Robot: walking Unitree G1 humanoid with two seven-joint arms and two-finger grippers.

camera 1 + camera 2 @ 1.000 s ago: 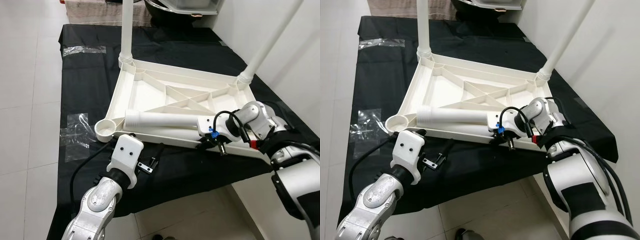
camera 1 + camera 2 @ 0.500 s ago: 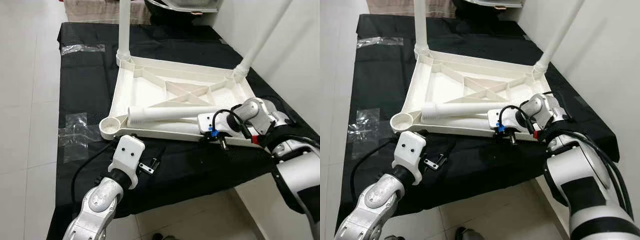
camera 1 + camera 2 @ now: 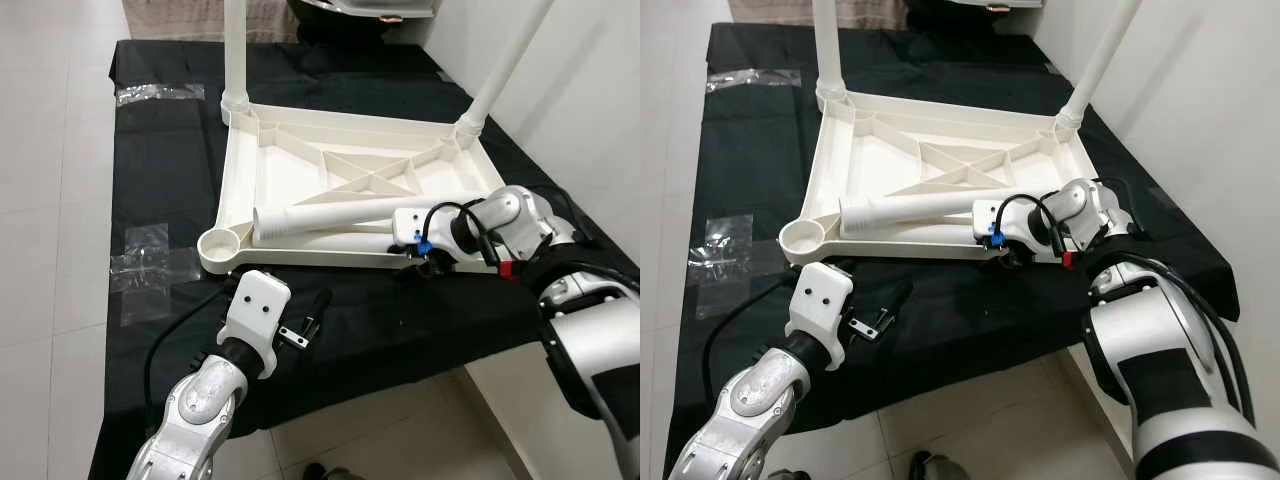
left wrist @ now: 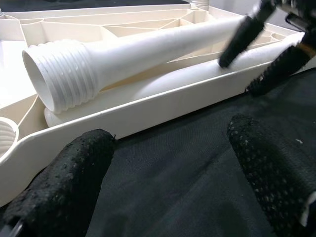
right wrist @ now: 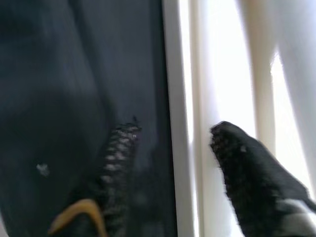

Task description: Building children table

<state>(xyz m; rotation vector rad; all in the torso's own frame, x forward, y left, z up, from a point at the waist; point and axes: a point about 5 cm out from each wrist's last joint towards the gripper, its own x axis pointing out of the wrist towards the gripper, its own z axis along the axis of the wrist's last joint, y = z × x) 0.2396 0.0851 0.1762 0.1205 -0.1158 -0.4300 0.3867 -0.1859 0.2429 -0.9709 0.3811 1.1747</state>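
A white plastic table top (image 3: pixel 300 175) is lying upside down on a black cloth (image 3: pixel 160 150) that is covering a table. Two white legs are already standing up in its far corners, the far left leg (image 3: pixel 234 45) and the far right leg (image 3: pixel 497 75). A loose leg (image 3: pixel 330 215) is lying on its side inside the table top, near the front edge. Its ridged screw end is pointing toward the empty round socket (image 3: pixel 219 247) at the near left corner.

The right gripper (image 3: pixel 425 262) is sitting at the front edge of the table top, by the thin end of the loose leg. In the right wrist view, its fingers (image 5: pixel 247 168) are standing a little apart, with one finger on the black cloth side of the white rim and the other on the inside. It is not easy to tell if they are squeezing the rim, but they are not closed together.

The left gripper (image 4: pixel 168 197) is hovering low over the black cloth, just in front of the table top near the round socket. Its fingers (image 4: pixel 69 173) are spread wide and are holding nothing.

Some clear tape (image 3: pixel 150 260) is sticking to the cloth on the left, and another piece of tape (image 3: pixel 160 93) is lying farther back.
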